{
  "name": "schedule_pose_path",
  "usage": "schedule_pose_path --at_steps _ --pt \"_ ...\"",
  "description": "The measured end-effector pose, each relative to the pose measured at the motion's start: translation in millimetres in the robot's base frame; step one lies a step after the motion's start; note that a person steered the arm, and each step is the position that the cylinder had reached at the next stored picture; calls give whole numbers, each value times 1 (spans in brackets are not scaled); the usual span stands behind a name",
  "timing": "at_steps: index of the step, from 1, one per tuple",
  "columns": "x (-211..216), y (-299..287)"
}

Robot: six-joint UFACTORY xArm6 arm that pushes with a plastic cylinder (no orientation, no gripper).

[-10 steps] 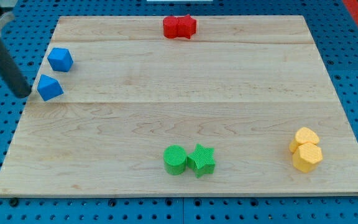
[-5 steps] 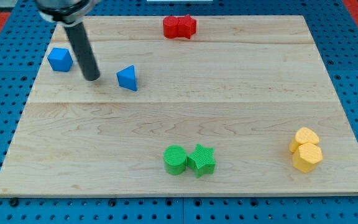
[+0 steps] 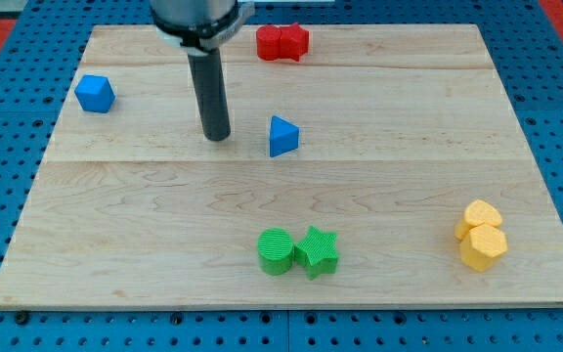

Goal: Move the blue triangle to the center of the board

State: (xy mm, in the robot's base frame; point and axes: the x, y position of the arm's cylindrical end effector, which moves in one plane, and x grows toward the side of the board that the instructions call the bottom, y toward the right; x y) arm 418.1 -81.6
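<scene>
blue triangle pushed rightward to board's middle, my tip followed, now apart at its left

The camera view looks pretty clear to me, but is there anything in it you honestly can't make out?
- Upper part of the arm: cut off by the view's top; only the grey wrist end and the rod down to my tip show.
- Red blocks at the view's top: pressed together, shapes unclear.
- Yellow blocks at the view's right: the near one overlaps the far one.
- Blue triangle: its far faces are hidden.

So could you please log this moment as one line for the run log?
my tip: left of blue triangle, apart | blue triangle: near board centre | blue cube: far left
</scene>
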Motion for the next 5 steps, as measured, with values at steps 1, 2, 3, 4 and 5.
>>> schedule_pose_path --at_steps 1,2,3,4,5 --pt "9 19" --pt "9 51" --pt "7 88" --pt "8 76" --pt "21 -12"
